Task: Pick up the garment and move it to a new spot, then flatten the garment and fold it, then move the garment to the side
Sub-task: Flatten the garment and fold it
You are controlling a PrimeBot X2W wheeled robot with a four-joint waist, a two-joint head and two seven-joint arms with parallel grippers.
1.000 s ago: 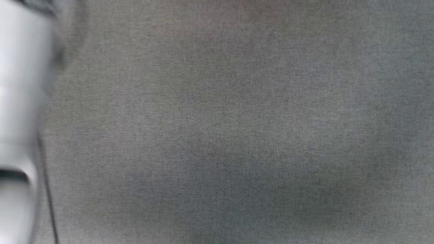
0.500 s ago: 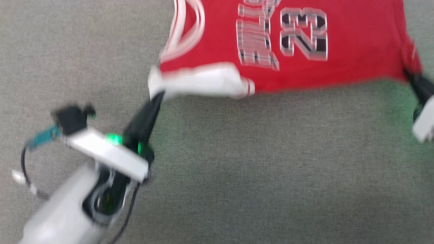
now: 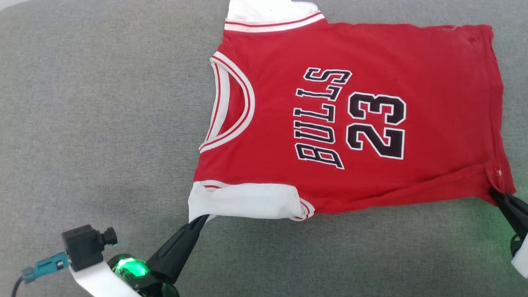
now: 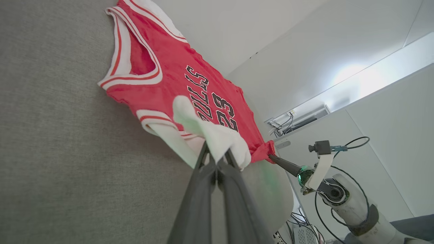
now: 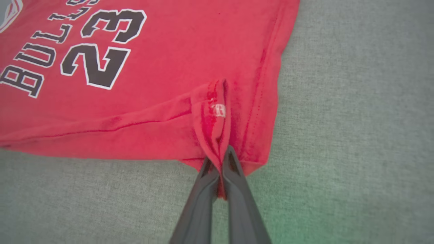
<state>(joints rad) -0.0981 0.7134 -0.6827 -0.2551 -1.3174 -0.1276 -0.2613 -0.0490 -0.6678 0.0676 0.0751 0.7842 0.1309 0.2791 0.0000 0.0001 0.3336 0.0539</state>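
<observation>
You see first the wide grey woven surface (image 3: 103,123), a cloth with a fine, even weave and a soft, matte look; it has a rounded far corner at the robot's left. In the left wrist view, plain pale walls (image 4: 305,51) stand behind the surface, smooth and bright.

On the surface lies the red jersey-style T-shirt (image 3: 350,123), spread out with the front side up. Its neck opening points to the robot's left and its hem to the robot's right. The body is a smooth red knit with black "BULLS 23" letters outlined in white. The round collar (image 3: 231,111) has white and red stripes. The near edge shows a long crease.

The near white sleeve (image 3: 243,202) is of a thin mesh-like cloth with striped trim. The left gripper (image 3: 198,220) is closed on the corner of this sleeve; in its wrist view the white cloth bunches up between the two dark fingers. The right gripper (image 3: 495,194) is closed on the near hem corner of the T-shirt, and the red cloth makes a narrow pinched fold there.

A small black camera (image 3: 84,245) sits on a white bracket at the left wrist, beside a green light (image 3: 130,266). A tiny white label (image 5: 218,110) shows on the pinched fold.
</observation>
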